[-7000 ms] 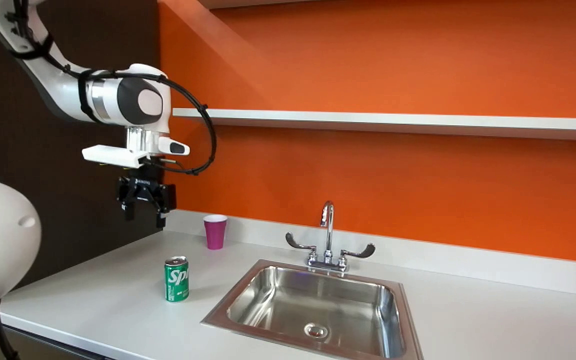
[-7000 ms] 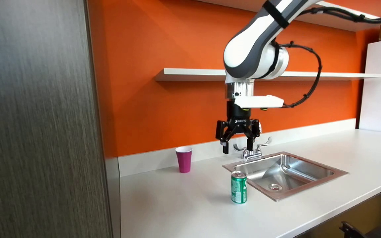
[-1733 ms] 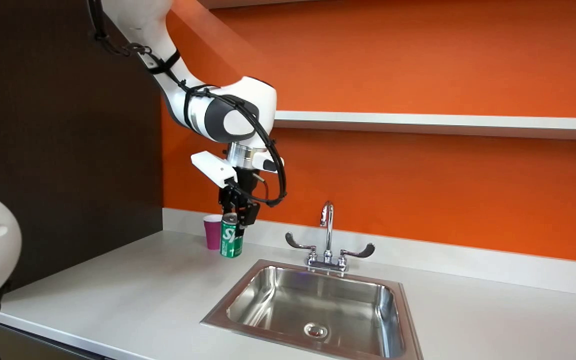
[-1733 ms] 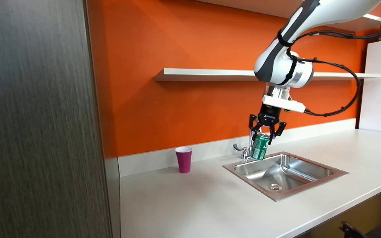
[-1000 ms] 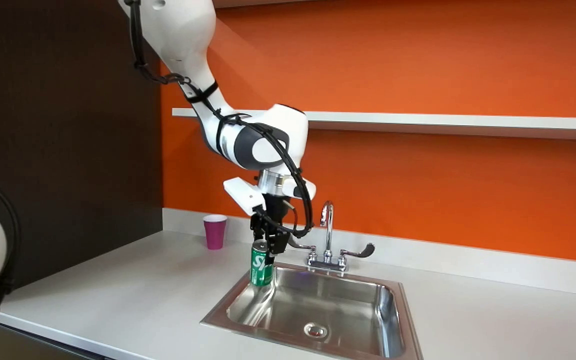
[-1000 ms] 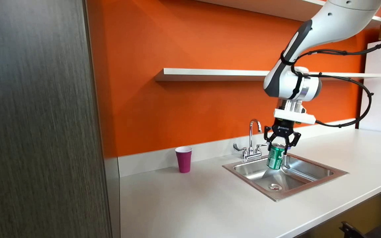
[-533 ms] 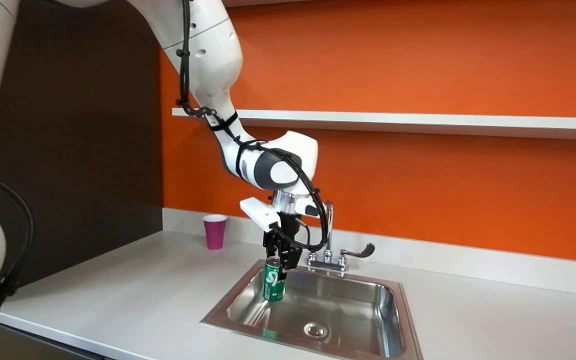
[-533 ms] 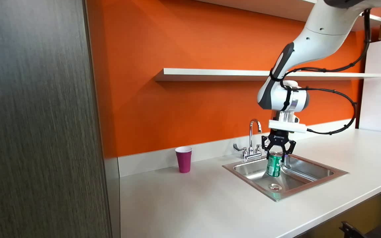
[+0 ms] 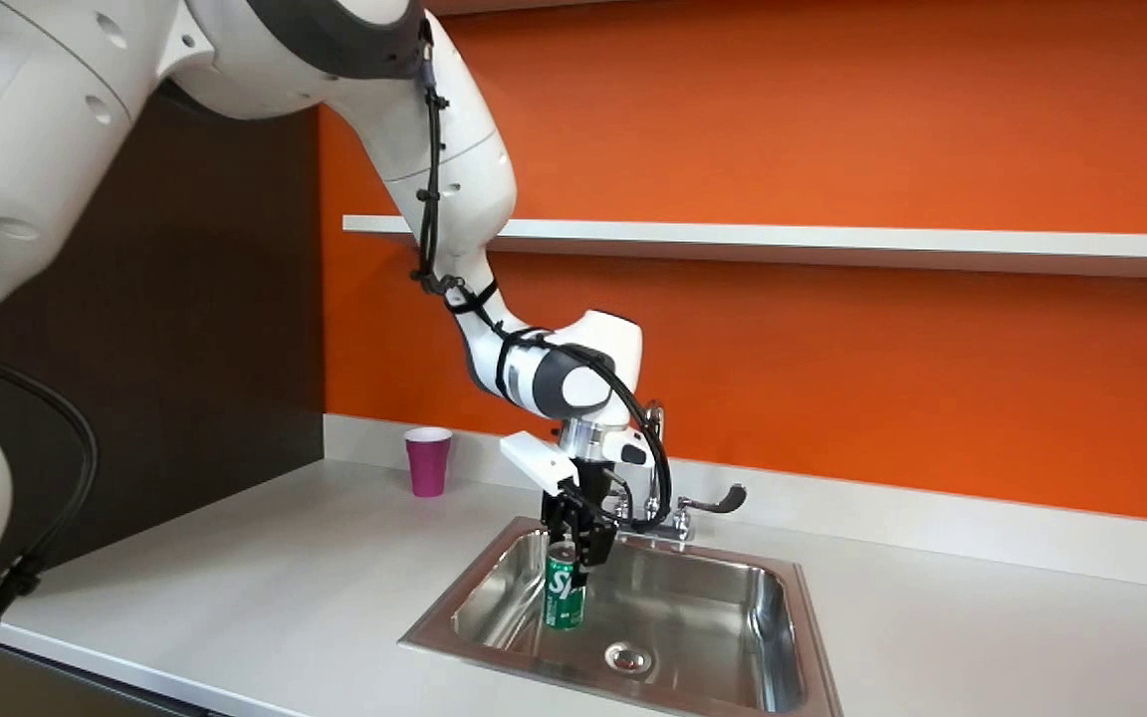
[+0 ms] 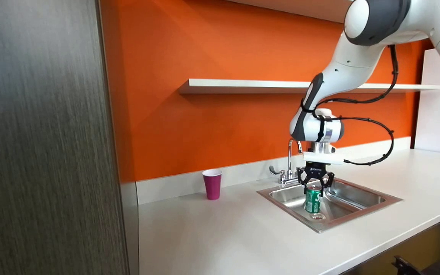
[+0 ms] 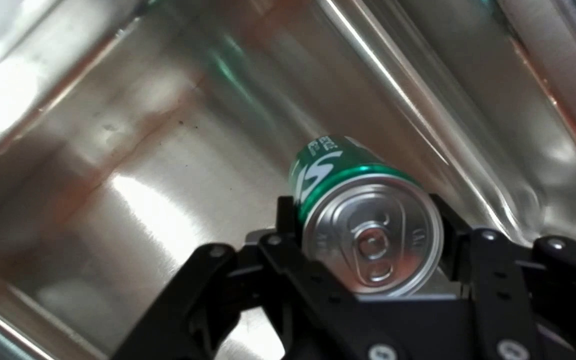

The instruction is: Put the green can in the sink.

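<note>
Fingers have lowered the green can into the sink.

Free room in the sink beside the green can, faucet behind the claw

The table is pale and plain, with a low upstand of like colour along its back edge. On it a magenta cup, white inside, stands upright near that upstand. The rectangular metal sink is set into the surface, apart from the cup.
</note>
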You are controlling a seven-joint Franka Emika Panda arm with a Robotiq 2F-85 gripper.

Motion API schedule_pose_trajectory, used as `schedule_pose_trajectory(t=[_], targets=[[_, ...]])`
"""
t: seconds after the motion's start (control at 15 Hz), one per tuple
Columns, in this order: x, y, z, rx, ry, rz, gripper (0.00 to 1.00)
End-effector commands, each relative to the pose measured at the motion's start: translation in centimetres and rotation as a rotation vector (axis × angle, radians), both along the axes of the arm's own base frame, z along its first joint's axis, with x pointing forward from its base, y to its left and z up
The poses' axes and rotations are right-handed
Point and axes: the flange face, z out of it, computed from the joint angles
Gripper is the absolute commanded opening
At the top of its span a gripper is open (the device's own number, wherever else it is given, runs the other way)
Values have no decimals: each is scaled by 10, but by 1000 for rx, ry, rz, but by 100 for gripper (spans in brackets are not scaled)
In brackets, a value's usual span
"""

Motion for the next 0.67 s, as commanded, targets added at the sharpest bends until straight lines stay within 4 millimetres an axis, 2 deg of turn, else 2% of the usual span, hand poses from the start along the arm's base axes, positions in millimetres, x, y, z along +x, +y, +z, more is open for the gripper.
schedule_pose_trajectory(t=[0.0,0.4,0.53,0.6], targets=[[19,2,-24,-10,33,-5,39],[29,11,-65,0,79,12,39],[31,12,-73,-3,91,13,39],[32,11,-70,-2,92,14,39]])
